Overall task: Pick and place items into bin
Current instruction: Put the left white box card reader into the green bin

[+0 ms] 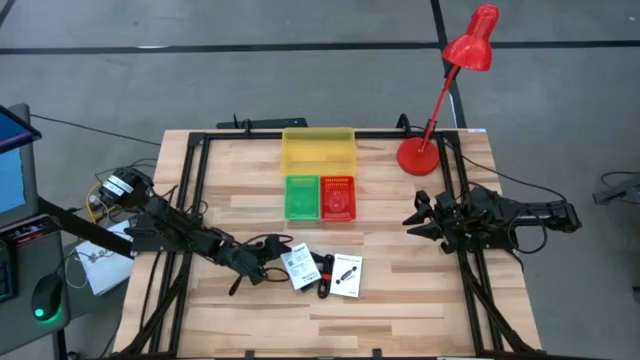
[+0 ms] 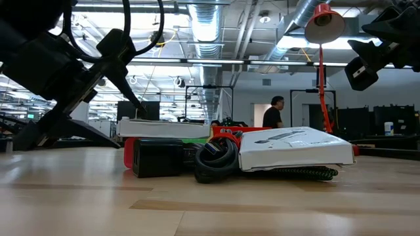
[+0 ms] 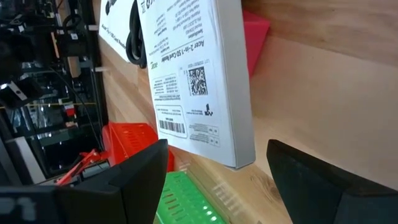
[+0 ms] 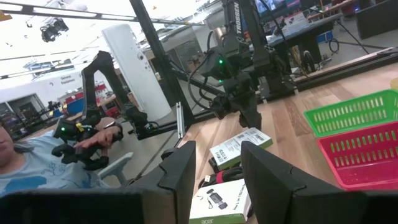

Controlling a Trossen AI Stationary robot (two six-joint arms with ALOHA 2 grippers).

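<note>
Left tool open beside white box, red lamp behind baskets, right tool open, empty.

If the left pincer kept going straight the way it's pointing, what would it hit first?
Most likely the white printed box, which lies right ahead of the open left pincer. Past it sit the green basket and red basket; depth is hard to judge.

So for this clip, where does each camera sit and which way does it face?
High: overhead, straight down on the table, both arms.
Low: table height, level across the white boxes into the room.
Left wrist: past the open left hand at a white box.
Right wrist: past the open right hand toward the left arm.
Shared: boxes, red bin, green bin.
</note>
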